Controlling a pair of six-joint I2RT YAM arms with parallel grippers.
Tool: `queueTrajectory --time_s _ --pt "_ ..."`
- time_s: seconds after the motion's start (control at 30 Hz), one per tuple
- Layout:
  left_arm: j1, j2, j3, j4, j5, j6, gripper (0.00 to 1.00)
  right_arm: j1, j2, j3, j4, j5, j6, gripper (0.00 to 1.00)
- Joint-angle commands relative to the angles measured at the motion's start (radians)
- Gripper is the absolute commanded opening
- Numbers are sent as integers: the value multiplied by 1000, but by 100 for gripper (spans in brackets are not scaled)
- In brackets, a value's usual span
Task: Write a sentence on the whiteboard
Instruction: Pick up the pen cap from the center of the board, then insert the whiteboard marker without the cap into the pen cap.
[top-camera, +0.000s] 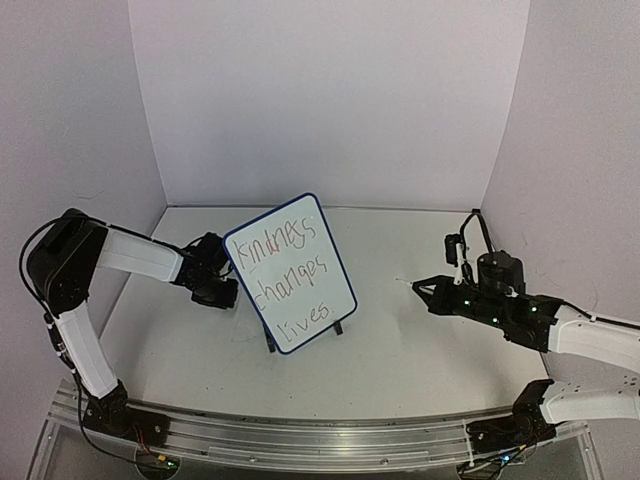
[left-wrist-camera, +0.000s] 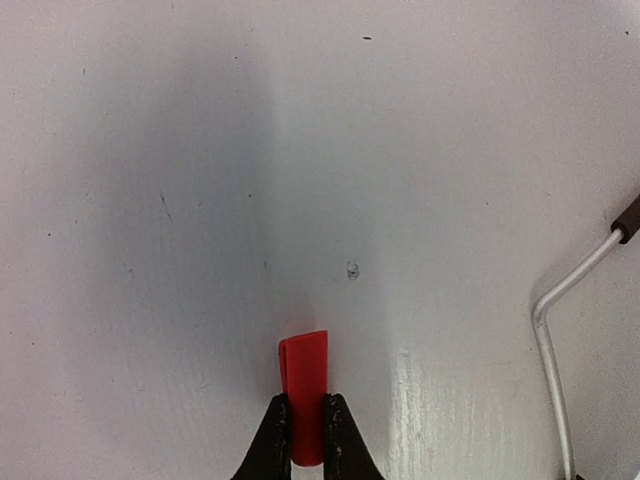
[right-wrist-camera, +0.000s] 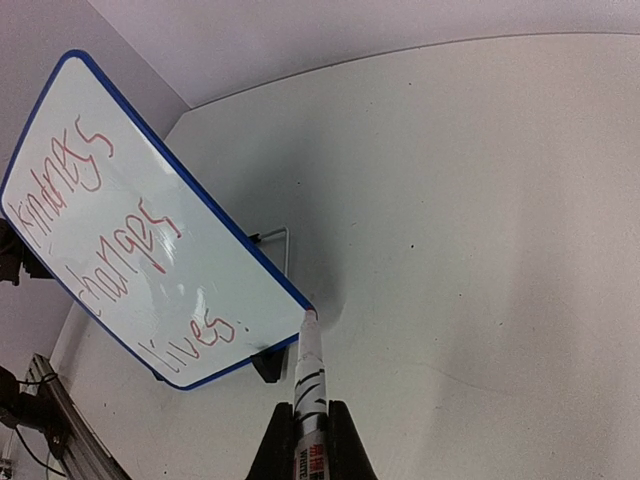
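Observation:
The whiteboard (top-camera: 290, 270), white with a dark-blue frame and black feet, stands tilted in the middle of the table. The sentence (top-camera: 288, 272) "kindness changes lives" is on it in thin red letters, three lines; it also shows in the right wrist view (right-wrist-camera: 120, 250). My right gripper (top-camera: 420, 290) is shut on a white marker (right-wrist-camera: 310, 385), uncapped, its red tip pointing at the board from the right and apart from it. My left gripper (top-camera: 225, 280) is behind the board's left edge, shut on a red marker cap (left-wrist-camera: 304, 395) above the bare table.
The board's metal wire stand (left-wrist-camera: 560, 340) shows at the right of the left wrist view and behind the board in the right wrist view (right-wrist-camera: 275, 245). White walls enclose the table on three sides. A metal rail (top-camera: 300, 440) runs along the near edge.

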Motion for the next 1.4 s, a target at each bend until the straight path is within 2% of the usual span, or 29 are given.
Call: queueTrajectory --time_s 0.0,0.23,0.43,0.6,0.73,0.87,1.0,1.13,1.23,1.37 --pt "10 -47 -72 -30 -82 -87 1 -4 5 7 11 -2 -8 0" --pt "30 -228 -169 12 -81 -233 0 1 24 31 22 -60 -36 0" --pt "32 -435 -235 9 -65 -350 0 47 8 50 45 -39 -67 0" --pt "31 -659 -220 -47 -29 -417 0 197 11 94 81 122 -116 0" --pt "32 -843 -168 -92 -21 -471 0 316 54 133 175 275 -149 0" --pt "32 -959 -118 -29 33 -539 0 433 135 193 295 408 -234 0" --pt "30 -970 -86 120 154 -635 0 571 246 255 464 554 -350 0" --pt "19 -910 -73 318 248 -777 0 671 375 359 599 641 -490 0" --pt "-15 -843 -58 442 284 -849 0 703 482 461 647 703 -594 0" --pt "-77 -794 -18 486 248 -854 0 707 571 567 684 708 -648 0"
